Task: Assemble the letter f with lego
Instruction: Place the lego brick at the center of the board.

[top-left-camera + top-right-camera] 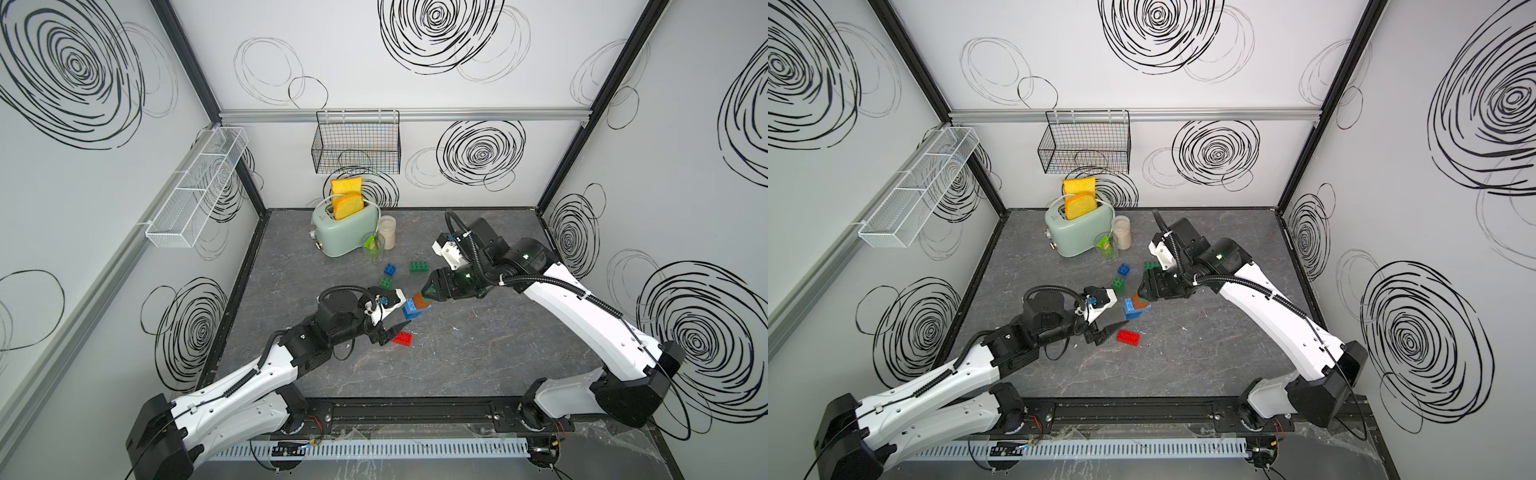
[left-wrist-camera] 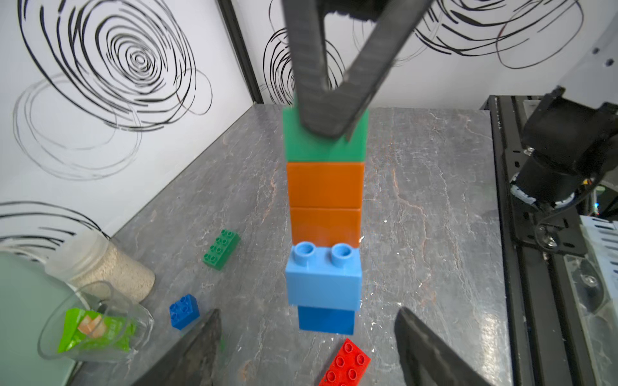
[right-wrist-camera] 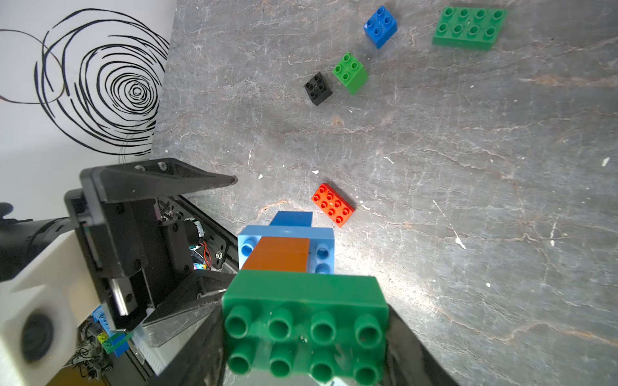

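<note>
Right claw (image 2: 329,128) grasps green brick (image 3: 306,294); left claw (image 2: 307,314) released. Black brick (image 3: 317,87): right wrist view only.

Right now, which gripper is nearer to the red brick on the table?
Left. The left gripper hovers just beside the red brick, jaws open. The right gripper is farther off, jaws shut on the green brick topping the stack.

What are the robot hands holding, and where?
The right hand grips the lego tower by its green top brick. The left hand is open, holding nothing.
</note>
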`<action>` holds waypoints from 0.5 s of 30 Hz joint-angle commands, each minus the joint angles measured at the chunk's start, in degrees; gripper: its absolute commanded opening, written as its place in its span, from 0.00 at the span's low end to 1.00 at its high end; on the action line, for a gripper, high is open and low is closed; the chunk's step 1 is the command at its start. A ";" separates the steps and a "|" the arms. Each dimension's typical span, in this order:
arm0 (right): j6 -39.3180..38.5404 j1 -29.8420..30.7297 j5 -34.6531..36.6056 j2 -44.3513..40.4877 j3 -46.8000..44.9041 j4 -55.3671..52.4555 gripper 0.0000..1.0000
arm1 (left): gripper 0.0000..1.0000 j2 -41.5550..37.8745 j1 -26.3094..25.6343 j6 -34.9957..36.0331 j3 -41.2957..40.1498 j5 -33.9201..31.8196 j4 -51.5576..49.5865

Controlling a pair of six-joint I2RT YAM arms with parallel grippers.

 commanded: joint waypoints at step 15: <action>-1.37 -0.73 -3.45 -2.95 -0.92 -0.13 0.51 | 0.69 2.94 -1.03 -0.33 5.42 9.29 -3.79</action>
